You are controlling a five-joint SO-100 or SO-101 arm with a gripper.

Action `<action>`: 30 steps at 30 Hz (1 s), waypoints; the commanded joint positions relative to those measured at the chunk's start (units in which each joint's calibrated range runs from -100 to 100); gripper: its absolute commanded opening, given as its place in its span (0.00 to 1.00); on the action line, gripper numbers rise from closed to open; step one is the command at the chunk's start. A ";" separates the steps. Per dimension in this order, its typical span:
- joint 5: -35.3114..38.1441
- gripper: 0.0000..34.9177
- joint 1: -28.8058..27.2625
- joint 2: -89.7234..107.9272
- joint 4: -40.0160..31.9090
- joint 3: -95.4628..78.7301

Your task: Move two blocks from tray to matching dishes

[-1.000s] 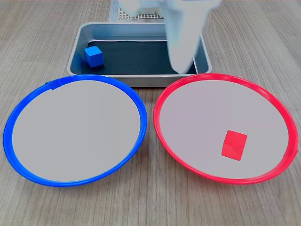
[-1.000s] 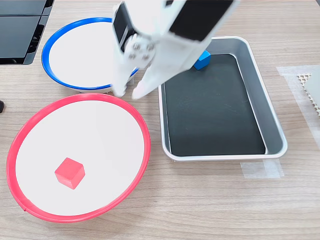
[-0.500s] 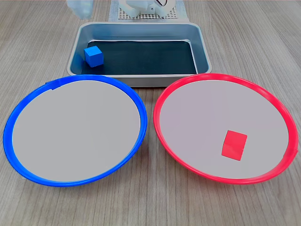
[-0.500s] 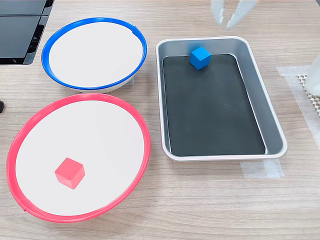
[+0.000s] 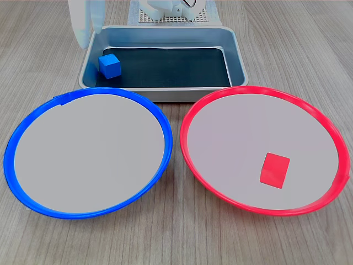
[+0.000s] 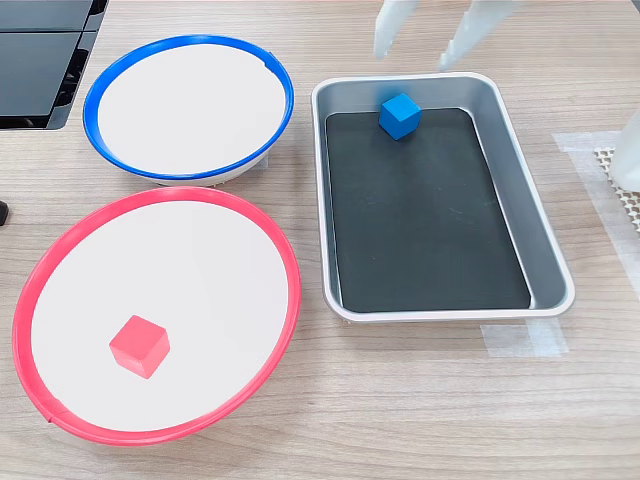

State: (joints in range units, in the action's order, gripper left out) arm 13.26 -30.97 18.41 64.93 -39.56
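Observation:
The blue block (image 5: 110,65) (image 6: 399,115) lies on the black floor of the grey tray (image 5: 165,95) (image 6: 545,240), at the first exterior view's left end. The red block (image 5: 275,169) (image 6: 139,345) rests inside the red-rimmed dish (image 5: 220,138) (image 6: 200,260). Nothing lies in the blue-rimmed dish (image 5: 88,149) (image 6: 190,100). My white gripper (image 5: 85,30) (image 6: 425,45) hangs open just beyond the tray wall nearest the blue block. Its fingers are spread wide, hold nothing, and touch neither block.
The arm's white base (image 5: 171,8) (image 6: 628,150) stands on a mesh pad behind the tray. Black flat objects (image 6: 40,60) sit at the second exterior view's top left. Tape (image 6: 525,340) marks the wood table beside the tray.
The gripper swung away from above the red dish and tray to beyond the tray's blue-block end, then dropped lower with its fingers spread wider. Both blocks stayed put.

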 commanded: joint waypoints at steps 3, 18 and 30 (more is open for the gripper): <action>-4.49 0.57 1.75 -0.80 0.16 -0.63; -6.30 0.52 5.51 -5.58 -4.46 -4.27; -4.88 0.01 7.11 -7.37 -3.80 -2.99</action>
State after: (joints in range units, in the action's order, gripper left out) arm 7.40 -24.60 10.74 60.36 -44.37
